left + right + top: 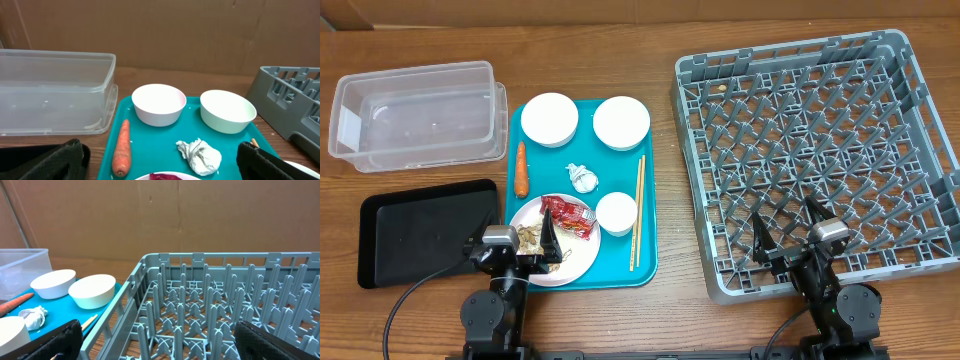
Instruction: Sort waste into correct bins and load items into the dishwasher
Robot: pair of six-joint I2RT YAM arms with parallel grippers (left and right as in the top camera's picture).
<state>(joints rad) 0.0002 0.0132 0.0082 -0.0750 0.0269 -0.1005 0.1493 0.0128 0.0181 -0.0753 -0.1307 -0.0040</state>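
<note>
Nothing is sorted or loaded yet, as far as these views show. Both bins, the clear tub [415, 115] far ahead and left of the left end effector [525, 242] and the black tray [420, 235] just beside it on its left, hold no waste. The dish rack [820, 150] holds no dishes. A tiny orange speck sits in its far left corner, too small to identify.

All the task's things lie on the teal serving tray [645, 265]:
- **Plate and waste:** The left end effector hovers over the left edge of the plate [582, 258], fingers spread wide and gripping nothing. The food scraps [532, 238] are right under it and the red wrapper [568, 215] just ahead.
- **Other waste:** The carrot [520, 168] lies ahead and slightly left, the paper wad [584, 178] ahead and right.
- **Dishes:** Two bowls [549, 119] [621, 122] sit farthest ahead. The cup [616, 213] and chopsticks [637, 212] lie to its right.

The right end effector [786, 225] hangs over the rack's near left part, likewise wide apart and empty, with the serving tray well off to its left.

I judge the whole job remains: four kinds of waste to bin, then the bowls, plate, cup and chopsticks to move to the rack.
</note>
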